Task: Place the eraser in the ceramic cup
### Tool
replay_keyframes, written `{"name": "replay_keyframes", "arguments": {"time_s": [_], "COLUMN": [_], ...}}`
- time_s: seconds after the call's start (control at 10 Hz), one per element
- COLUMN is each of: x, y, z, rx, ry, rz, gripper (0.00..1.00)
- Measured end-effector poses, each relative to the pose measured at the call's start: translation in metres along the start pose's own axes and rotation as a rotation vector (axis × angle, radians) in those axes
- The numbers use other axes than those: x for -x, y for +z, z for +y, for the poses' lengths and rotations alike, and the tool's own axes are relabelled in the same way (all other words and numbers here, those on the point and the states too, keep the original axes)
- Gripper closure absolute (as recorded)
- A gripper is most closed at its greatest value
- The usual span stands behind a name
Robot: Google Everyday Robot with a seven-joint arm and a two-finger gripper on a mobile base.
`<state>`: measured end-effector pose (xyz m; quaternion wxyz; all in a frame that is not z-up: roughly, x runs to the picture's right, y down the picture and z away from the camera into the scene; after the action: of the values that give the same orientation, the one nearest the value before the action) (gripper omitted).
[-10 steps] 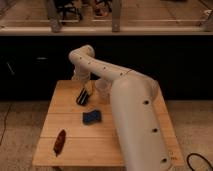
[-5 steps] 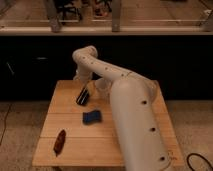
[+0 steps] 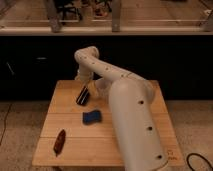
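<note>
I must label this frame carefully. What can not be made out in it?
1. Camera view: the gripper is just above the eraser, at the back left of the table; whether it holds it cannot be told.
2. The ceramic cup: largely hidden behind the arm; its inside is unseen.
3. The table: the arm covers its right part.
4. The reddish-brown object: its identity is unclear.

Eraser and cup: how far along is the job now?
Done: the gripper is at the eraser, which sits tilted at its tip. In hand: the pickup; whether it is off the table is unclear. Left: moving it to the ceramic cup, close by and partly behind the arm, and dropping it in.
</note>
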<state>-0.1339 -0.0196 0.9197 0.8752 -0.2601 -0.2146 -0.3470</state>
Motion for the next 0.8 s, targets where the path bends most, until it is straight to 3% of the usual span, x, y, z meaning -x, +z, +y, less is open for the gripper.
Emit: {"name": "replay_keyframes", "arguments": {"time_s": [0.8], "x": [0.005], "y": [0.038], "z": [-0.006], "rx": [0.057], "ry": [-0.012], "rz": [-0.026], "gripper": [0.2]}}
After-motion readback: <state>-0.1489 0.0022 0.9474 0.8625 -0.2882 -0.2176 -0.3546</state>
